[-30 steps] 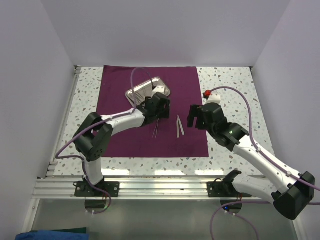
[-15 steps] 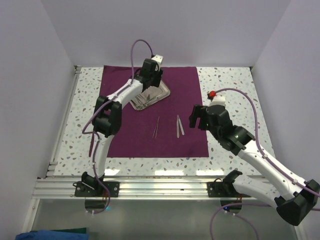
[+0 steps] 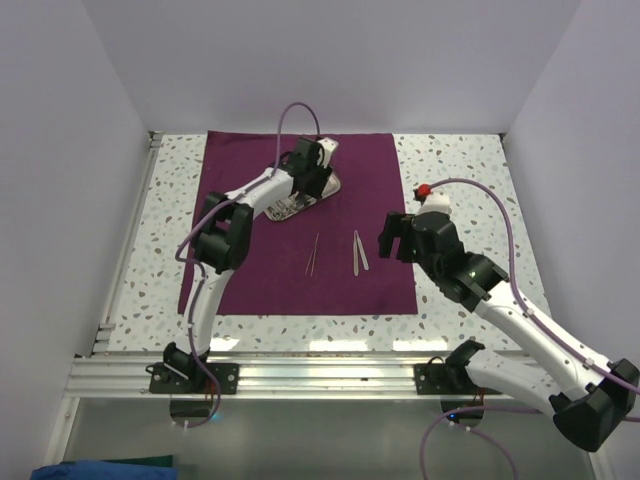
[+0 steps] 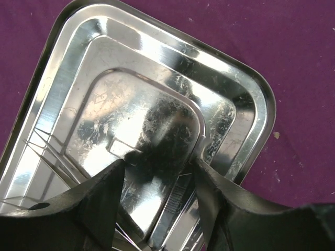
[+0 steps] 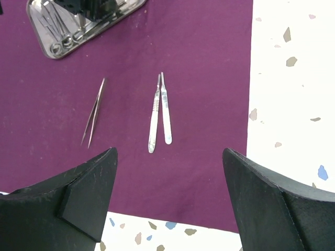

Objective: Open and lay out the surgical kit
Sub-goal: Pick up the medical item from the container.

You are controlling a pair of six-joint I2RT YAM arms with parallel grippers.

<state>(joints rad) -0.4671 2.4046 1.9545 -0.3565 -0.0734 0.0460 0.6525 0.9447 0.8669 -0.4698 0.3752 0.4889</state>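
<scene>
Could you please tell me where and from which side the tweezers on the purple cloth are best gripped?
Probably at mid-length from straight above, pinching across the two arms of the tweezers. They lie flat on the cloth, with bare cloth on both sides, so a side approach finds no edge.

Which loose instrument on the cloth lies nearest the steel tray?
The pointed tweezers, lying alone on the side toward the tray; the two flat handles lie paired, farther off.

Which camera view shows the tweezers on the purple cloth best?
The right wrist view: the tweezers lie large and unobstructed on the cloth. The top external view shows them as a thin line; the left wrist view misses them.
</scene>
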